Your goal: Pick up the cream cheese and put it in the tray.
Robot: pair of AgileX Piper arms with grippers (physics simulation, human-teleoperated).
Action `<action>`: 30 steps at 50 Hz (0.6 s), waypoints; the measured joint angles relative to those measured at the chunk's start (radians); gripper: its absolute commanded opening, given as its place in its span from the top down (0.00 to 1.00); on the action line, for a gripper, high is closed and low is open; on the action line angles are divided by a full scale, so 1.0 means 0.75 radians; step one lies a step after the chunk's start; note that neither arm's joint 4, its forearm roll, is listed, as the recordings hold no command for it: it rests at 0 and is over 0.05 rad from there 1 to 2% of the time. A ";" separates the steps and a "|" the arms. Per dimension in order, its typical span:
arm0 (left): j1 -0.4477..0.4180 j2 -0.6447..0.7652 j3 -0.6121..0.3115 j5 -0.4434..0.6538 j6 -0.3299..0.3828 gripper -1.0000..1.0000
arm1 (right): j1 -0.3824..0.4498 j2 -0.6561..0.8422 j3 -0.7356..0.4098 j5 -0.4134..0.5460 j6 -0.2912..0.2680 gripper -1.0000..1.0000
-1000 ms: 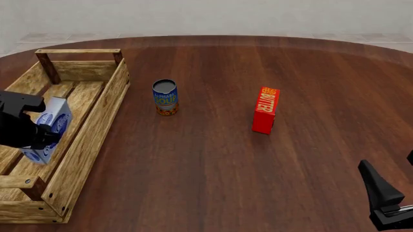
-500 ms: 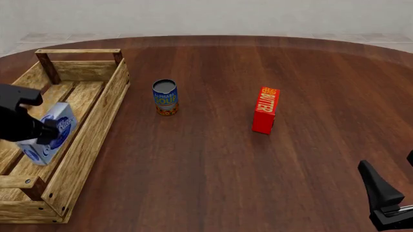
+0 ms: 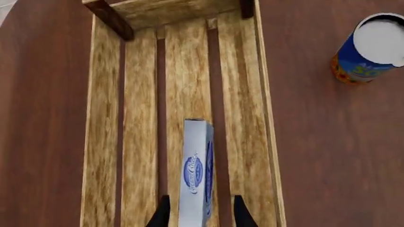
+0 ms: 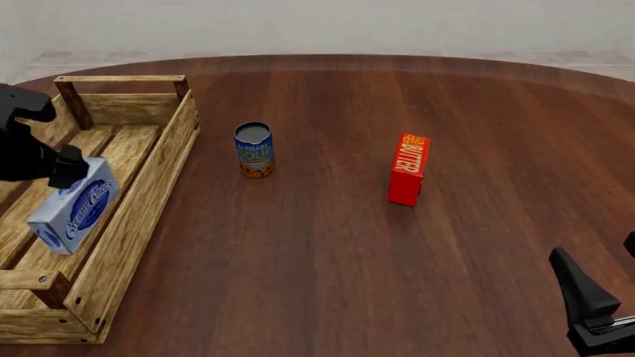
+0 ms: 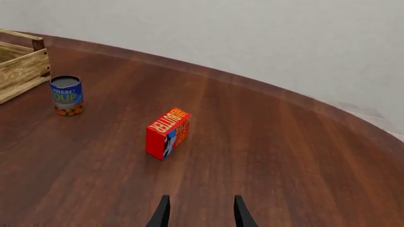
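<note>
Compared with a second ago, the left gripper (image 3: 196,213) has risen and moved toward the far end of the long light-wood slatted tray (image 4: 149,190), and the flat white cream cheese box with the blue oval logo (image 4: 74,205) now lies tilted inside the tray, on its slats. The left fingers (image 3: 161,215) stand on both sides of the box with a small gap, so the grip looks released and the placing seems almost complete. The right gripper (image 5: 198,213) is spread open over bare table, near the red butter box (image 4: 407,169) and apart from the blue soup can (image 4: 254,149).
</note>
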 measured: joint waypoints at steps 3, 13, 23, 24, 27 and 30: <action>-0.026 -0.039 -0.015 0.033 0.002 0.00 | 0.001 0.000 0.000 0.001 -0.002 0.00; -0.092 -0.141 -0.038 0.107 0.016 0.00 | 0.003 0.000 0.000 0.004 -0.005 0.00; -0.126 -0.246 -0.034 0.118 0.015 0.00 | 0.004 0.000 0.000 0.004 -0.005 0.00; -0.130 -0.259 -0.029 0.117 0.015 0.00 | 0.004 0.000 0.000 0.004 -0.005 0.00; -0.145 -0.298 -0.008 0.114 0.013 0.00 | 0.005 0.000 0.000 0.004 -0.005 0.00; -0.158 -0.338 0.011 0.109 0.009 0.00 | 0.005 0.000 0.000 0.004 -0.005 0.00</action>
